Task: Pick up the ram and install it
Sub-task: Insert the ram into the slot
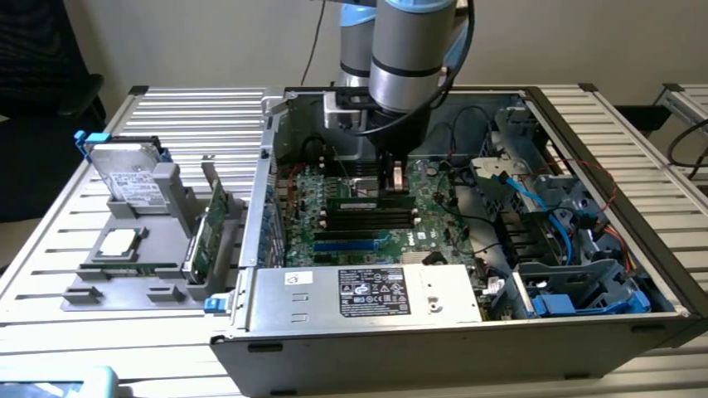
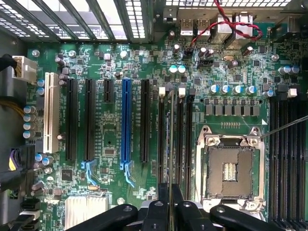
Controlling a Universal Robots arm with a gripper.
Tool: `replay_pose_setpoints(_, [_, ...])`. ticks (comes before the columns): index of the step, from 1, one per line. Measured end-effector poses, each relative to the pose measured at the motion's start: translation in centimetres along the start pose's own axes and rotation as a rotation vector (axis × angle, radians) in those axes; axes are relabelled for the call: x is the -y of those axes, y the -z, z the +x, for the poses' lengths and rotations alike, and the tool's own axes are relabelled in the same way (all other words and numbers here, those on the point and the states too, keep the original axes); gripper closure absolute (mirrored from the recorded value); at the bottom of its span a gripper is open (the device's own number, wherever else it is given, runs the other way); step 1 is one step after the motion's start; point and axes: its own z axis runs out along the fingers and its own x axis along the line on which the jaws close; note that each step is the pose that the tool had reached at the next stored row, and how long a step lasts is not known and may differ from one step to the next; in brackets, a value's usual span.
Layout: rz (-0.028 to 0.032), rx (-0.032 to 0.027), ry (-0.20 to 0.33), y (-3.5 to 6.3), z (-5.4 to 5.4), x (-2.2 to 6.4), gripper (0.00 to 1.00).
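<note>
The ram (image 1: 370,201) is a thin green stick held level just over the black memory slots (image 1: 370,220) on the motherboard inside the open computer case (image 1: 443,332). My gripper (image 1: 395,178) reaches straight down into the case and is shut on the ram's upper edge. In the wrist view the ram (image 2: 171,144) is seen edge-on as a thin line running along the memory slots (image 2: 182,134), and the black fingertips (image 2: 159,214) press against it from both sides. I cannot tell whether the stick is touching a slot or hovering just above it.
The empty CPU socket (image 2: 230,168) lies beside the slots, with a blue expansion slot (image 2: 126,120) and black ones on the other side. The power supply (image 1: 366,294) fills the case front, and blue cables (image 1: 531,199) run on the exterior view's right. A grey fixture (image 1: 144,249) with a hard drive (image 1: 131,178) and a green card (image 1: 210,224) stands outside.
</note>
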Motion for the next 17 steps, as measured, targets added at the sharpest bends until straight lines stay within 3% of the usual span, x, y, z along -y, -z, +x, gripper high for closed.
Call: replay_pose_setpoints(17, [0.0,0.0,0.0,-1.01,0.17,0.03,0.86])
